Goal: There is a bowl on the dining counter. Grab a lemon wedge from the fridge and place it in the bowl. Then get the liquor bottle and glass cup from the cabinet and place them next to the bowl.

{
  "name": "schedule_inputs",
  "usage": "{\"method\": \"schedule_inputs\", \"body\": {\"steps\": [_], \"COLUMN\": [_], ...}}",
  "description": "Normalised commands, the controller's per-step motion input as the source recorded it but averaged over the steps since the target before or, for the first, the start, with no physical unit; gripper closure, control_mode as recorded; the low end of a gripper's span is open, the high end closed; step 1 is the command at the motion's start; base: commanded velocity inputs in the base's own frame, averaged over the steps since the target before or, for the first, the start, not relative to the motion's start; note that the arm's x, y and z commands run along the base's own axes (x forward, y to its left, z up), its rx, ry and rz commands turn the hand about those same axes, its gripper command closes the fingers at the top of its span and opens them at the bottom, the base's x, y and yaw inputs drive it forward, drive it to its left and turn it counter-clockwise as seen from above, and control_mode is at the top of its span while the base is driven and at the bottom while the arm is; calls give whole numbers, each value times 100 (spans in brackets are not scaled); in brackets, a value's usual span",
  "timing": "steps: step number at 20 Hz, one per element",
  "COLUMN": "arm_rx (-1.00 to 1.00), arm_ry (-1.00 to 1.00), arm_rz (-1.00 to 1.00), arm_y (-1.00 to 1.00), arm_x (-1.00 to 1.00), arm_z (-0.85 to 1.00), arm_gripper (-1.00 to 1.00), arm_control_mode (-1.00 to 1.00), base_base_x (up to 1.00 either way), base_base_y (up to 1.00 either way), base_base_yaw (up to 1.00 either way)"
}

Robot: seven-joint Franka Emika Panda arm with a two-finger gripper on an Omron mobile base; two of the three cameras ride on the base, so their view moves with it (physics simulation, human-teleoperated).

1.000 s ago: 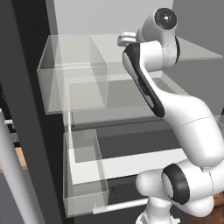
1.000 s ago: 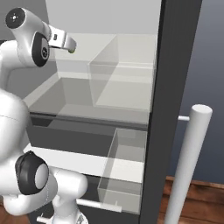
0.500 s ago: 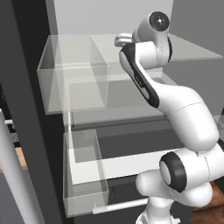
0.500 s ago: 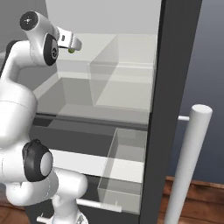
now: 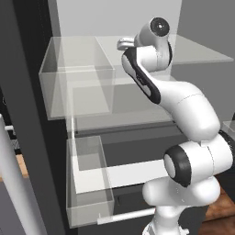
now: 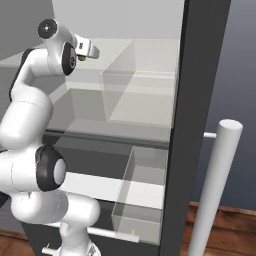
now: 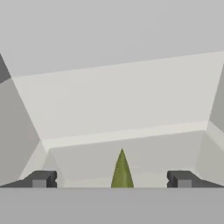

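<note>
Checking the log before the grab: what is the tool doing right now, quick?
Tool: open, jaws spread wide, holding nothing; the lemon wedge sits between the fingertips, not gripped.

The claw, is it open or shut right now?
Open: in the hand view the claw has its two tips far apart, the lemon wedge between them, untouched.

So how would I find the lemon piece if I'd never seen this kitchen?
Look inside the open fridge, at the upper shelf where the white arm reaches. The lemon wedge sits there between the gripper's open fingers. It is a small yellow-green pointed sliver, the only coloured thing among grey walls and clear bins.
</note>
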Motion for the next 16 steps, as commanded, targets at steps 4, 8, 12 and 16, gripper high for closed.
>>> {"method": "schedule_inputs", "body": {"steps": [4,8,12,16], "arm_rx": [0,0,0,0], "arm_ry": [0,0,0,0], "arm_rz": [1,1,1,0], "arm_y": [0,0,0,0], "arm_x": [45,47,37,3], "arm_z": [-1,0,0,0], "arm_gripper": [-100,-100,-100,-100], "arm_control_mode": [-100,-100,-100,-100], "base_base_x": [0,0,0,0], "base_base_y": [0,0,0,0], "base_base_yaw": [0,0,0,0]}}
